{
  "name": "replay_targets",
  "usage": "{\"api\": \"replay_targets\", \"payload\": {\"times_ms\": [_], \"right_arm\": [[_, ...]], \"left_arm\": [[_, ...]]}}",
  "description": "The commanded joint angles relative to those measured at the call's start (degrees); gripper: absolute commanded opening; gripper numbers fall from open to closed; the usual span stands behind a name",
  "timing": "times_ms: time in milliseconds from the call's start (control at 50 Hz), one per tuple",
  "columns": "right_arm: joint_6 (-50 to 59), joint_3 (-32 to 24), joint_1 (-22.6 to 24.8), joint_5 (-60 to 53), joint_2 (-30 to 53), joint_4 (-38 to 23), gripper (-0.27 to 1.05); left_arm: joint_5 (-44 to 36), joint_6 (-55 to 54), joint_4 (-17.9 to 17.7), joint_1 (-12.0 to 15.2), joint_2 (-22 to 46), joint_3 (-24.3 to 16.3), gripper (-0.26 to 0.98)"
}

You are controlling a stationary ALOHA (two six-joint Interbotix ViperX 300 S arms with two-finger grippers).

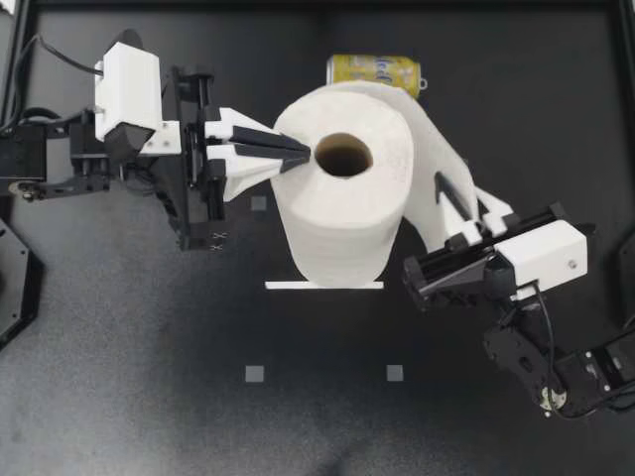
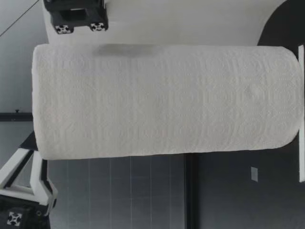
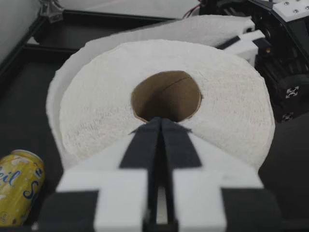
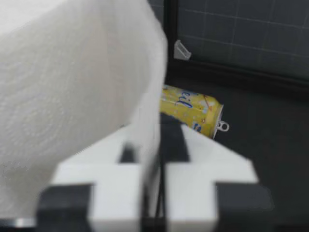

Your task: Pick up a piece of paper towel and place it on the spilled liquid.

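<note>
A white paper towel roll [image 1: 342,198] stands upright at a thin white strip [image 1: 322,286] in the middle of the table. My left gripper [image 1: 306,154] is shut, its tips resting on the roll's top at the rim of the cardboard core [image 3: 166,99]. A loose sheet [image 1: 432,129] trails off the roll's right side. My right gripper [image 1: 444,188] is shut on that sheet; in the right wrist view the sheet [image 4: 149,96] runs down between the closed fingers. The low view shows the roll [image 2: 167,100] with the sheet [image 2: 190,21] behind it. No spilled liquid shows in any view.
A yellow drink can [image 1: 375,71] lies on its side behind the roll, near the table's back edge. Small grey squares [image 1: 255,374] mark the dark tabletop in front of the roll. A raised black rim borders the table.
</note>
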Motion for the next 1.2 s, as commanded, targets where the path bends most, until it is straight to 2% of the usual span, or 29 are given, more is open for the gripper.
{"api": "replay_targets", "payload": {"times_ms": [0,80,380,720,880,1040,1180], "right_arm": [[-0.18,-0.09,-0.35,0.09,-1.67,-0.53,-0.08],[-0.53,0.18,-0.35,0.09,-1.76,-0.53,-0.15],[-0.79,2.90,0.88,0.09,-3.25,0.44,-0.15],[0.44,6.06,2.99,0.09,-3.60,6.42,-0.15],[0.62,10.02,3.52,0.09,-4.22,12.74,-0.15],[-0.44,13.62,3.52,0.35,-4.75,14.77,-0.15],[-0.26,19.07,2.72,1.49,-6.24,14.94,-0.15]], "left_arm": [[0.62,-0.09,-0.26,0.18,0.62,0.09,0.11],[0.62,-0.09,-0.35,0.26,0.88,0.09,0.11],[4.22,-0.35,-1.32,1.23,1.76,-0.35,0.11],[6.59,-0.44,-3.60,2.46,3.25,-0.26,0.11],[7.47,-0.44,-3.78,2.81,4.39,-0.18,0.11],[8.79,-0.53,-3.87,2.81,5.19,-0.35,0.11],[8.70,-0.53,-3.87,2.81,4.83,-0.26,0.11]]}}
